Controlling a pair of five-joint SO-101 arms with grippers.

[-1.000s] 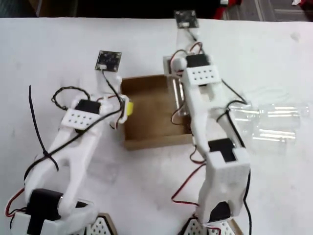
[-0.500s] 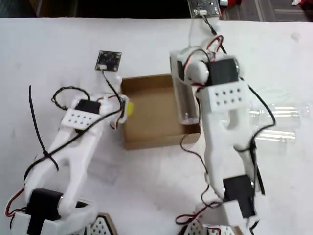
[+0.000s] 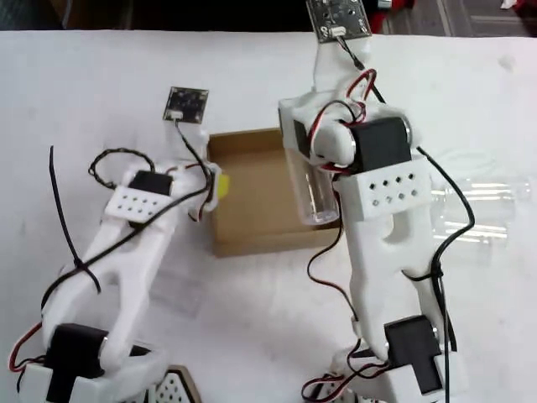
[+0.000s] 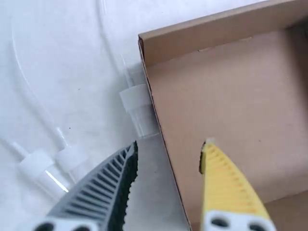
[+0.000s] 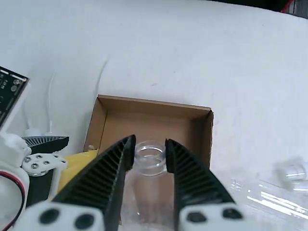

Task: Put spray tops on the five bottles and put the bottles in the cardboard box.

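Clear capless bottle (image 5: pixel 146 157) clamped in my right gripper (image 5: pixel 149 142), cardboard box (image 5: pixel 108 122) below; left gripper (image 4: pixel 171 144) wide astride box wall; nothing packed.

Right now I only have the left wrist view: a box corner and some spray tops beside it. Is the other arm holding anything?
Observer: Yes. The right pincer is shut on a clear bottle at the right edge of the cardboard box.
Operator: Is it capped yet?
Observer: No. In the right wrist view, the end gripped by the pincer is a bare, open rim.
Operator: Are any other bottles out?
Observer: Yes. More clear bottles lie on the table to the right of the box, beyond that arm.
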